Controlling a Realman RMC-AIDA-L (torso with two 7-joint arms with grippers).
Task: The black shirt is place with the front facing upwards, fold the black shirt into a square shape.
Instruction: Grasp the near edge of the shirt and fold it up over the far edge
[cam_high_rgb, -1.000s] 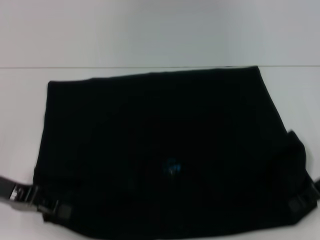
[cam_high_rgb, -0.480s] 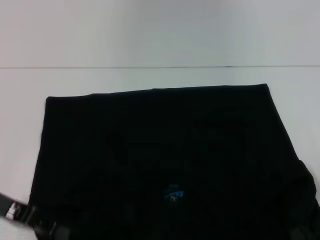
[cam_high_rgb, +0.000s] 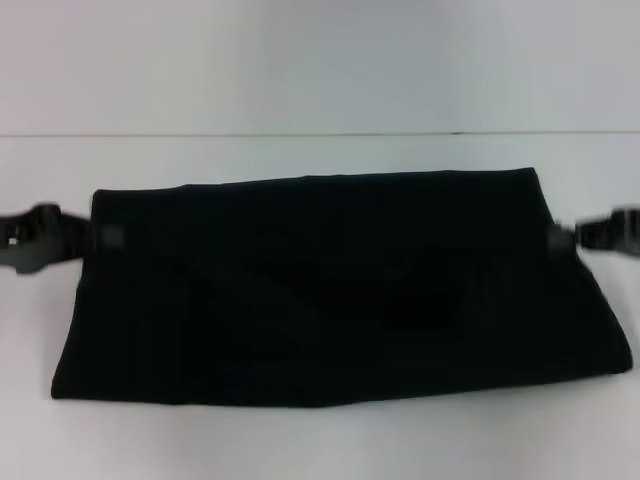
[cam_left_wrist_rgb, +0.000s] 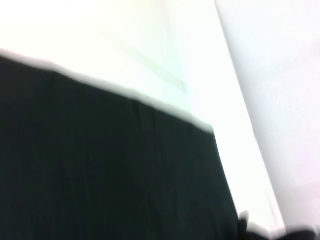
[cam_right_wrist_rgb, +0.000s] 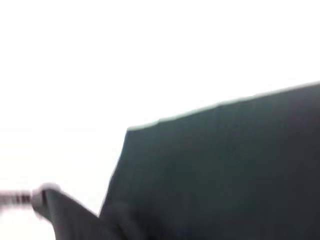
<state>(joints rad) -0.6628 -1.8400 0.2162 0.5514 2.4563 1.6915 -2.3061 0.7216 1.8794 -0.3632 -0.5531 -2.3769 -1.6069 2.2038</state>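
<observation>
Black shirt (cam_high_rgb: 330, 290) lies on the white worktop (cam_high_rgb: 320, 440) as a wide, low band folded over on itself, plain black side up; no lettering or neck label shows. Its near edge runs roughly parallel to the worktop's near edge, with a strip of bare white surface between them. The near left corner sits a little farther out to the left than the far left corner, and the near right corner flares out to the right, so the band is wider along its near edge than its far one. Soft creases cross the middle of the cloth.

Farther back, at the band's far corners, both arms are at work. Left gripper (cam_high_rgb: 98, 237) is at the shirt's far left corner, its dark body reaching in from the worktop's left edge, tip touching the cloth. Right gripper (cam_high_rgb: 558, 238) meets the far right corner the same way, reaching in from the right edge. Both are blurred; the right gripper's fingers are pinched on the fabric, and whether the left gripper's fingers are pinched on it or parted, I cannot tell.

Left wrist view: black shirt (cam_left_wrist_rgb: 100, 165) fills most of the frame against the bright worktop (cam_left_wrist_rgb: 150, 45). Right wrist view: black shirt (cam_right_wrist_rgb: 225, 170) again, one corner against white.

Beyond the shirt's far edge, bare worktop runs back to a thin dark line (cam_high_rgb: 320, 133) across the width.
</observation>
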